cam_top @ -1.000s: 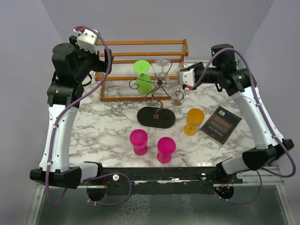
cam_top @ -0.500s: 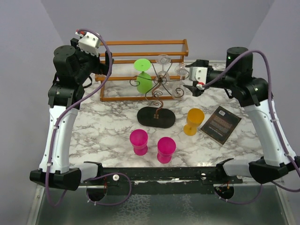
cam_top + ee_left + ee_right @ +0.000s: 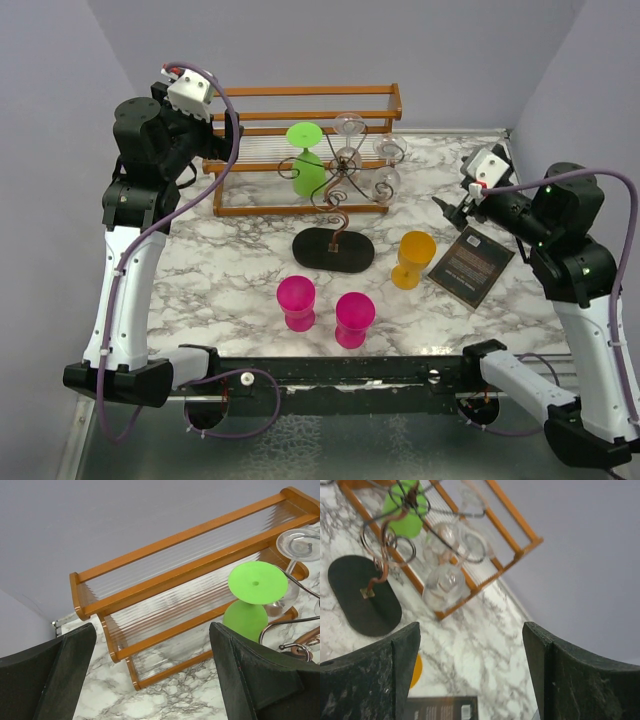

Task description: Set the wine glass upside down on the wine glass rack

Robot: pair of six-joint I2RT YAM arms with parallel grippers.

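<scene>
The wine glass rack [image 3: 338, 196], a dark wire stand with scroll arms, rises from a black oval base [image 3: 333, 249] mid-table. A clear wine glass [image 3: 386, 180] hangs upside down on its right arm, foot on top; it also shows in the right wrist view [image 3: 444, 587]. A second clear glass [image 3: 349, 128] and a green one [image 3: 308, 172] hang there too. My right gripper [image 3: 446, 208] [image 3: 470, 645] is open and empty, well to the right of the rack. Up at the back left my left gripper [image 3: 152, 645] stands open and empty over the wooden shelf's end.
An orange-brown slatted wooden shelf [image 3: 300, 112] stands behind the rack. In front are an orange cup [image 3: 413, 258] and two pink cups [image 3: 296, 302] [image 3: 354, 318]. A black booklet [image 3: 470, 264] lies at the right, below my right gripper.
My right gripper has opened, let go of the clear wine glass and drawn back to the right. The glass stays hanging on the rack. The left arm has not moved.
</scene>
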